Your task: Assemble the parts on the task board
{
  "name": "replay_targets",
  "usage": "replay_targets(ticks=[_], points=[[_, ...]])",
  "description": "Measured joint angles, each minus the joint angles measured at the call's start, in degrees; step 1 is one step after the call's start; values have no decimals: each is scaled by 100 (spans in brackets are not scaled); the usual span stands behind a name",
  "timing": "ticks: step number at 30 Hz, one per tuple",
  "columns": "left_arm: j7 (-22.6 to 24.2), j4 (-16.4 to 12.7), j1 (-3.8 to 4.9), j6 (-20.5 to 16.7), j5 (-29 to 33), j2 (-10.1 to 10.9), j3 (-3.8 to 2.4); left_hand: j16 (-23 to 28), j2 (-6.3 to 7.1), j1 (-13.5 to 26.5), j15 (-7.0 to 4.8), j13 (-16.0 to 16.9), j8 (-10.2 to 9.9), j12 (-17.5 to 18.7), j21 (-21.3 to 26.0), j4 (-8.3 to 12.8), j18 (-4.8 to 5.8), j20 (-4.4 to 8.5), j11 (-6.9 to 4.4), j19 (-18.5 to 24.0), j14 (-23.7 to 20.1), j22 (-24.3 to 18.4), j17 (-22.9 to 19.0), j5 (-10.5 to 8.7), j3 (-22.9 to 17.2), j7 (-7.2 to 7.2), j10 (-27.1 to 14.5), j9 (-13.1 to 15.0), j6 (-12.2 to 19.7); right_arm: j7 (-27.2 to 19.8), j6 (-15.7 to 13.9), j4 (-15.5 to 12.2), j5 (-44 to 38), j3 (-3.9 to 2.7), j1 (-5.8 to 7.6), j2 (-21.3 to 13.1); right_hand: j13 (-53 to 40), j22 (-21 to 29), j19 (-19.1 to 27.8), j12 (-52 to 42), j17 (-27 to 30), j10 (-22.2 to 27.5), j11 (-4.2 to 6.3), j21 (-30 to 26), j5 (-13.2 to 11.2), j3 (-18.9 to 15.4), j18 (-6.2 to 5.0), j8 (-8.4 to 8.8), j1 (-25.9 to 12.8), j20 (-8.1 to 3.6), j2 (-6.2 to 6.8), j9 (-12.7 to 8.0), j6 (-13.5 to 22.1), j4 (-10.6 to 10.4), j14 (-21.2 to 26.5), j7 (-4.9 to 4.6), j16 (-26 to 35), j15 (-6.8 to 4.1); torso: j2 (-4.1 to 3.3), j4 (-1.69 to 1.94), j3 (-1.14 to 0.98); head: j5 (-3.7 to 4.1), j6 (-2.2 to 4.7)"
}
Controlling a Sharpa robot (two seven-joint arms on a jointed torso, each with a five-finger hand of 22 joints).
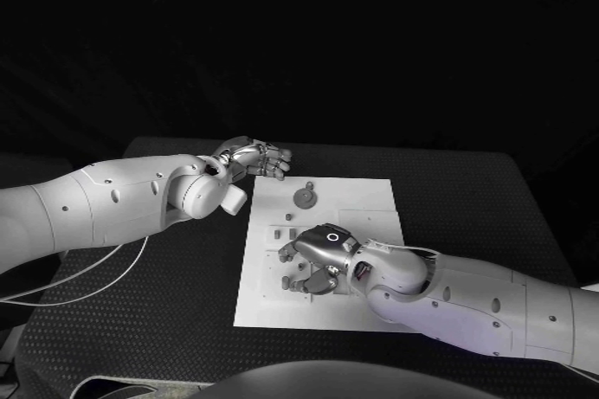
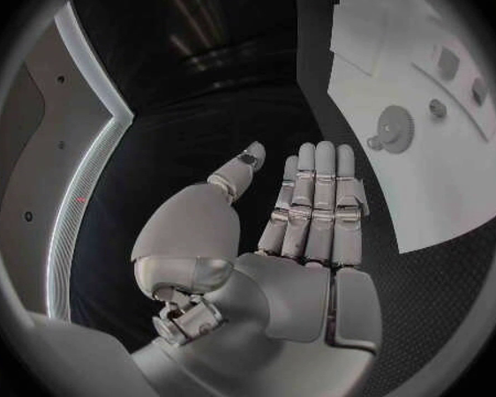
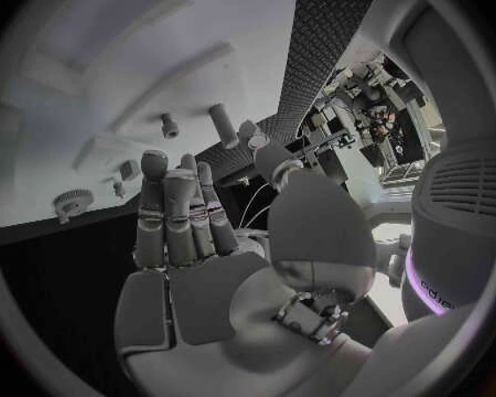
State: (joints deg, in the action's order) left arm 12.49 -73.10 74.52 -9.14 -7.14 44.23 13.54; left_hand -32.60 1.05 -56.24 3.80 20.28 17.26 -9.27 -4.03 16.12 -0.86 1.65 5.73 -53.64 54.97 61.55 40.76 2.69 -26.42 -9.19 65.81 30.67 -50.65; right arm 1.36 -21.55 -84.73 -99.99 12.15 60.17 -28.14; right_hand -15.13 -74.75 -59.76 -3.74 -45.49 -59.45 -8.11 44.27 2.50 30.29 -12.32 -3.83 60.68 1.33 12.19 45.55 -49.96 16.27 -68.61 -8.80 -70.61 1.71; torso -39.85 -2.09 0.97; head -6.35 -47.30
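Right hand (image 1: 321, 259) hovers low over the near-left part of the white board (image 1: 369, 200), fingers (image 3: 169, 205) partly bent and close together, palm empty; released, nothing grasped. Small pegs (image 3: 224, 123) stand on the board just beyond those fingertips in the right wrist view; a gear (image 3: 71, 202) lies farther off, out past the side of the fingers.

Left hand (image 1: 254, 158) waits off the board's far-left corner, above the dark worktop (image 1: 150, 304). Its fingers (image 2: 314, 198) are straight and together, thumb apart, holding nothing. The gear (image 1: 305, 196) sits on the board near these fingertips, well apart from the right hand.

Step in hand, as judged: right hand is settling on which small part to pick. Whether any part is already seated cannot be told.

To do it well: lower slowly, take one peg between thumb and a fingertip, and avoid brushing its neighbours. Left hand is best kept clear until the gear is wanted.
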Motion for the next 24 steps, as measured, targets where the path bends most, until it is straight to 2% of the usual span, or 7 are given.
replay_targets(ticks=[3, 7, 11, 13, 14, 21, 24], points=[[-4, 22, 0, 1, -5, -7, 0, 0, 0, 0, 0, 0, 0, 0, 0, 0, 0, 0, 0, 0, 0, -3, 3, 0, 0, 0, 0, 0, 0, -124, -214, -170, 132, -69, 37, -212, 6, -6, -1, -54, 4, -56, 30, 0, 0, 9, -1, 0, -100, 0, 100, -24, 109, -9, -9, -101, -14, -8, 1, 0, 1, 12, 18], [-16, 60, 0, 0, -44, -6, -1, 0, 0, 0, 0, 0, 0, 0, 0, 0, 0, 0, 0, 0, 0, -5, 3, 0, 0, 0, 0, 0, 0, -327, -459, -341, 394, -222, 190, -505, -87, -20, -125, -288, -2, -514, 187, 88, 0, -59, 2, -84, -132, -42, 132, -3, -2, -6, -155, -189, -123, -174, 3, -2, -1, 38, 96], [-19, 115, 0, 0, -75, -13, 0, 0, 0, 0, 0, 0, 0, 0, 0, 0, 0, 0, 0, 0, 0, -4, 10, 0, 0, 0, 0, 0, 0, -411, -479, -412, 697, -351, 445, -775, -309, -20, -201, -647, -2, -1034, 413, 123, 0, -193, 1, -232, -426, -69, -68, 99, -255, -107, -273, -64, -166, -357, 7, -8, -1, 73, 127], [-18, 145, 0, 1, -86, -37, 0, 0, 0, 0, 0, 0, 0, 0, 0, 0, 0, 0, 0, 0, 0, -4, 10, 0, 0, 0, 0, 0, 0, -412, -422, -393, 862, -356, 547, -912, -574, -19, -202, -927, 19, -1303, 501, 121, 0, -296, -8, -280, -524, -68, -147, 160, -318, -69, -212, -12, -159, -471, 10, -11, -1, 94, 144], [-18, 161, 0, 3, -89, -51, 0, 0, 0, 0, 0, 1, 0, 0, 0, 0, 0, 0, 0, 0, 0, -4, 10, 0, 0, 0, 0, 0, 0, -407, -373, -380, 948, -356, 581, -978, -773, -19, -199, -1117, 33, -1425, 550, 99, 0, -347, -158, -314, -563, -71, -150, 200, -334, -32, -154, 2, -134, -562, 11, -12, -1, 103, 153], [-7, 312, -1, 27, -96, -102, 4, 0, 0, 0, 0, 1, 0, 0, 0, 0, 0, 0, 19, 0, 0, -6, 9, 0, 0, 12, 31, 1, -12, -192, 265, -227, 1846, -353, 793, -1514, -3114, -19, -176, -3347, 45, -975, 790, 61, 0, -593, -283, -440, -647, -52, -203, 464, -433, 23, -173, 223, -144, -765, 19, -12, 1, 170, 229], [5, 369, -15, 60, -96, -104, 4, 0, -23, -23, 0, 1, 2, 0, 0, -16, 0, 0, -20, 0, 0, -13, 16, 0, 16, 92, 85, 1, -92, -78, 536, -377, 1925, -352, 813, -1763, -4349, -5, -376, -4749, -252, -923, 883, 88, 17, -608, -318, -569, -810, -127, -525, 595, -613, -87, -397, 397, -650, -879, 29, -21, 1, 179, 244]])
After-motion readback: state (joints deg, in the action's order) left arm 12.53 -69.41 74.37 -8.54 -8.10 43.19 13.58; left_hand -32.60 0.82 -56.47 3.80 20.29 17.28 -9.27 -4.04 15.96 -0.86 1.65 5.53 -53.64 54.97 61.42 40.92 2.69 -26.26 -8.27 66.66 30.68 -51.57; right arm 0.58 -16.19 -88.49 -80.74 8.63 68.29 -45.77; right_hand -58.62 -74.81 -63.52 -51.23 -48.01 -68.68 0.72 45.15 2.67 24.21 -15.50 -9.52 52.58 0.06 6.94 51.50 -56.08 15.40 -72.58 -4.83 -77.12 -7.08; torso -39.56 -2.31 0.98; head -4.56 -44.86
